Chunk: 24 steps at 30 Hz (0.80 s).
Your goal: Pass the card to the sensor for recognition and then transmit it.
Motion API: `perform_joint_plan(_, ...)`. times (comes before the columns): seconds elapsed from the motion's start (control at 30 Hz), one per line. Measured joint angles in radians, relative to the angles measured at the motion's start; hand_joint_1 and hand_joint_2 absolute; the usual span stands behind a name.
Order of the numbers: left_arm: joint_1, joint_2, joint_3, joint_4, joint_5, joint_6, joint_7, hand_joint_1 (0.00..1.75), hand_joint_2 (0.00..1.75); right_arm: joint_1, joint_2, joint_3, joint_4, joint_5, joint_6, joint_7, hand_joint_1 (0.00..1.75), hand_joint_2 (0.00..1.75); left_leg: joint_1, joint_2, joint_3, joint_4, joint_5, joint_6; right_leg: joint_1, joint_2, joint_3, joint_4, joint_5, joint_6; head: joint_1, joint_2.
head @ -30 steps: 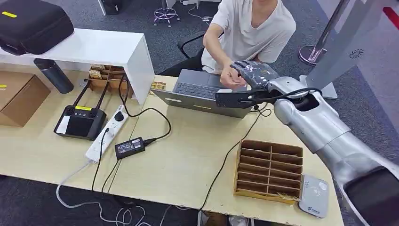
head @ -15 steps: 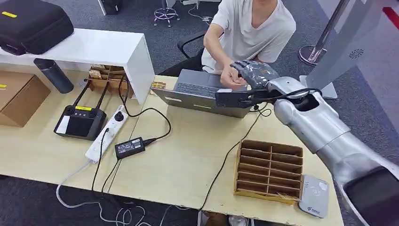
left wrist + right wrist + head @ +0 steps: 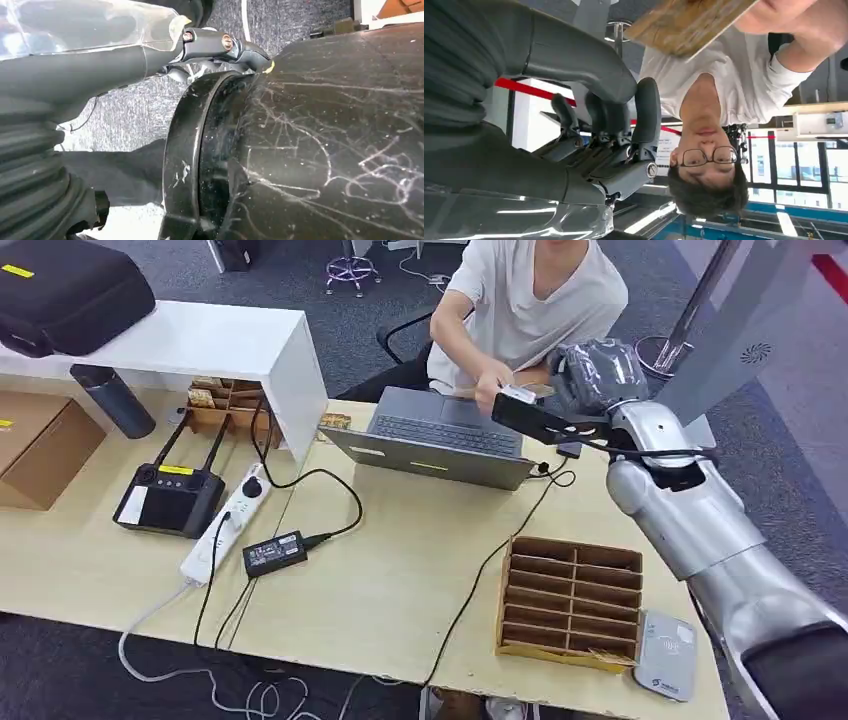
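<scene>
Right hand [image 3: 590,375] is up past the far edge of the tabletop [image 3: 400,580], wrapped in clear plastic, fingers [image 3: 646,112] curled in w/ nothing in them afaict. Just beside it, toward the laptop [image 3: 440,435], a person's hand [image 3: 495,390] is pinching the card [image 3: 518,394], so the card's w/ the person, not the robot. Wrist cam also catches a tan card-like thing [image 3: 686,22] in that person's grip, apart from the fingers. Well back from the hand, near the tabletop's front corner, sits the grey sensor [image 3: 668,655] right next to a cardboard divider tray [image 3: 570,602]. Left hand [image 3: 75,60]: can't tell its state.
</scene>
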Motion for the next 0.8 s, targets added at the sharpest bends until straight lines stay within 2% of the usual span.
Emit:
perform_joint_plan(0.53,0.001,0.0,0.016,0.0,0.0,-0.008,0.007,0.0,1.75,0.009,0.0,-0.024,-0.018,0.01,0.016,0.0,1.75,1.75,0.0,0.0,0.0,0.0,0.0,0.0,0.0,0.0,0.0,0.0,0.0,0.0,0.0,0.0)
perform_joint_plan(0.57,0.001,0.0,0.017,0.0,0.0,-0.008,0.007,0.0,1.75,0.01,0.0,-0.024,-0.021,0.01,0.017,0.0,0.0,1.75,0.0,0.0,0.0,0.0,0.0,0.0,0.0,0.0,0.0,0.0,0.0,0.0,0.0,0.0)
perform_joint_plan(0.8,0.002,0.0,0.025,0.0,0.0,-0.014,0.008,0.0,1.75,0.013,0.0,-0.025,-0.028,0.014,0.029,0.0,0.0,1.75,0.0,0.0,0.0,0.0,0.0,0.0,0.0,0.0,0.0,0.0,0.0,0.0,0.0,0.0)
